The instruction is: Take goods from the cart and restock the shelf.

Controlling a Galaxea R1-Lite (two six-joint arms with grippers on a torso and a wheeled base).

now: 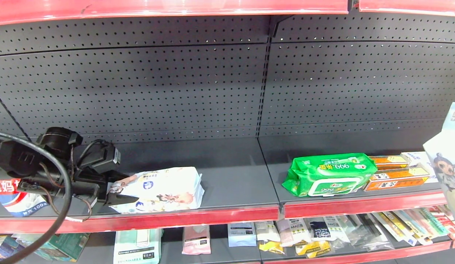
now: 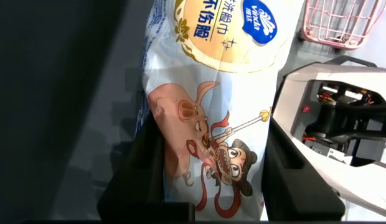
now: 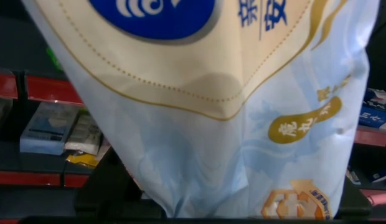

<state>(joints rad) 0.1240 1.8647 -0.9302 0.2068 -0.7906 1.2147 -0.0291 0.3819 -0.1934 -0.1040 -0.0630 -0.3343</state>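
A white wipes pack [image 1: 161, 190] with cartoon print lies flat on the grey shelf [image 1: 227, 176], near its front edge at the left. My left gripper [image 1: 117, 192] is shut on that pack's left end. In the left wrist view the pack [image 2: 211, 112] sits between the two black fingers [image 2: 140, 180]. A second white and blue wipes pack [image 1: 447, 172] hangs at the far right, in front of the shelf. It is held in my right gripper [image 3: 230, 199], whose dark fingers [image 3: 109, 186] flank the pack [image 3: 230, 106].
A green wipes pack [image 1: 328, 174] and orange boxes [image 1: 394, 172] lie on the shelf's right section. A red and blue pack [image 1: 14, 200] sits at the far left. The lower shelf [image 1: 249, 253] holds several small packets. The middle of the shelf is bare. A pink basket [image 2: 342, 22] stands behind.
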